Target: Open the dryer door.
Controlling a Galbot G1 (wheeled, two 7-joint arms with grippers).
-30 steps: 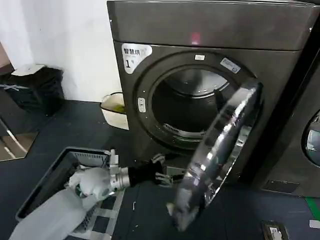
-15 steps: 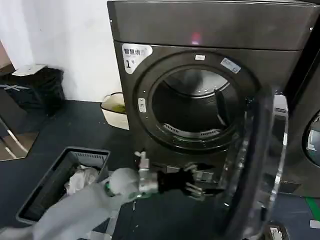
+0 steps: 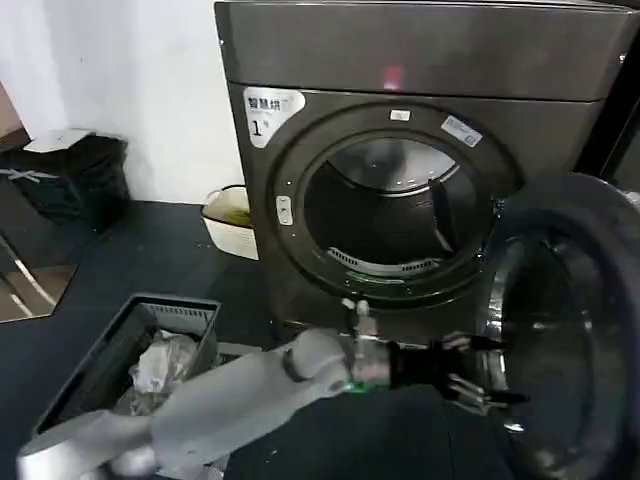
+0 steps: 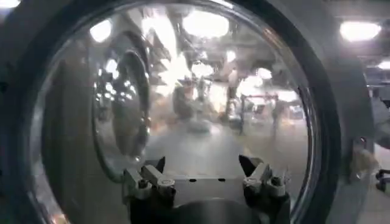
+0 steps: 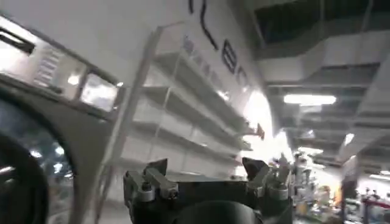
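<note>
Pushing heavy, rigid dryer door (image 3: 565, 320) at its dark inner rim, left gripper (image 3: 480, 380) spread wide, holding nothing.

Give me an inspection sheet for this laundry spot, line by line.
Surface: dark floor.
Job's things: dryer drum exposed; dryer door swung wide open, dark inner side facing out.
Clutter: grey basket holding pale cloth; white tub by the wall; black bin.
Grippers: left tool open, at the door's inner side; right tool open, raised beside the machine.
Cables: nothing seen.
Surroundings: white wall; store shelving.
</note>
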